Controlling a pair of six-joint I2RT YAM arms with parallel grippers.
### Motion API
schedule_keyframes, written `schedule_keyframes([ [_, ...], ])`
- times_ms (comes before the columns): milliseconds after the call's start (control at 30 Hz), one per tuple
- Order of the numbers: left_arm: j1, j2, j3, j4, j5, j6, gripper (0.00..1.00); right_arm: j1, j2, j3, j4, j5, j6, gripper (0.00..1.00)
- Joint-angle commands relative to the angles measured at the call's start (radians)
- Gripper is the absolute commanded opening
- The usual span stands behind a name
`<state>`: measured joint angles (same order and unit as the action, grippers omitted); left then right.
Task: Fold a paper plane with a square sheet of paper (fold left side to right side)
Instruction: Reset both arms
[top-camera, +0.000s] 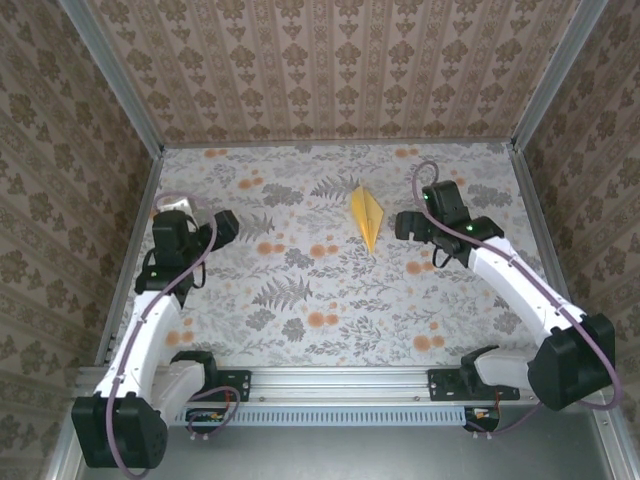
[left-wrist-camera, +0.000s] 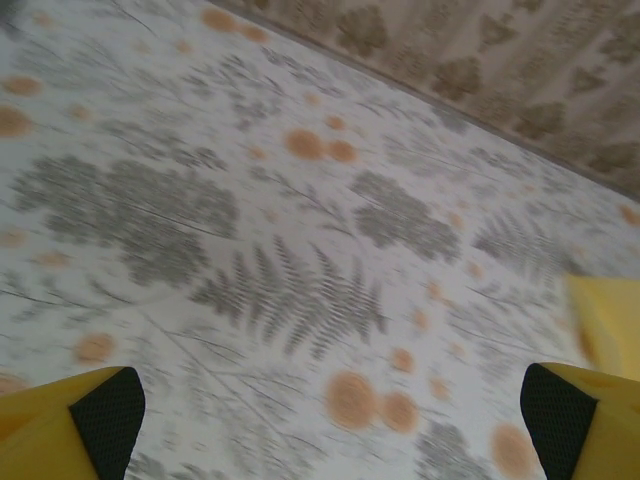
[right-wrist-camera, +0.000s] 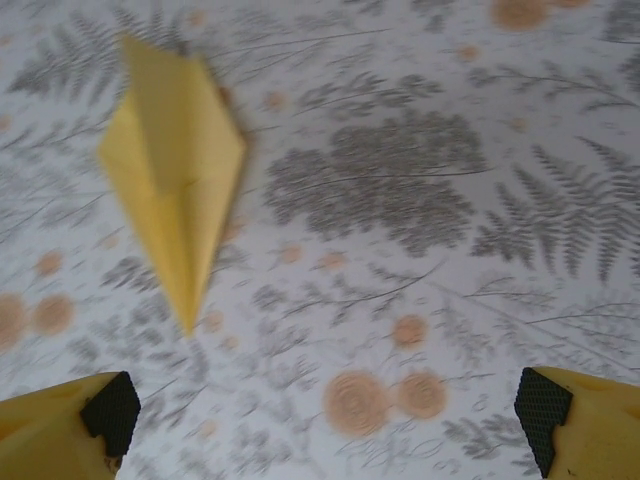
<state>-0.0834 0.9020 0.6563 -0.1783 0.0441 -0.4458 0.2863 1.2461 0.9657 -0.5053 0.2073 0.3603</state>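
Top view high, from behind; wrist views close, oblique; paper plane in top and right.

place: lab-style robot test cell | walls: wallpapered panels in an aluminium frame | table: floral print | rig: left arm, right arm bolted to metal rail

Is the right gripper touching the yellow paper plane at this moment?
Apart. In the right wrist view the right gripper is open, and a stretch of bare patterned table lies between it and the paper plane.
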Motion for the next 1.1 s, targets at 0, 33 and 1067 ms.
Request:
schedule_keyframes([
  [0,0.003,-0.031,-0.098,0.155,-0.213,0.152,1.00,-0.070,-0.012,-0.104,0.221,0.089,-0.044,1.00],
  [33,0.004,-0.036,-0.133,0.194,-0.251,0.189,1.00,-0.089,-0.011,-0.156,0.304,0.112,-0.084,1.00],
  [1067,0.108,0.640,-0.274,1.093,0.101,0.514,1.00,-0.268,0.285,-0.563,1.368,-0.105,-0.316,1.00],
])
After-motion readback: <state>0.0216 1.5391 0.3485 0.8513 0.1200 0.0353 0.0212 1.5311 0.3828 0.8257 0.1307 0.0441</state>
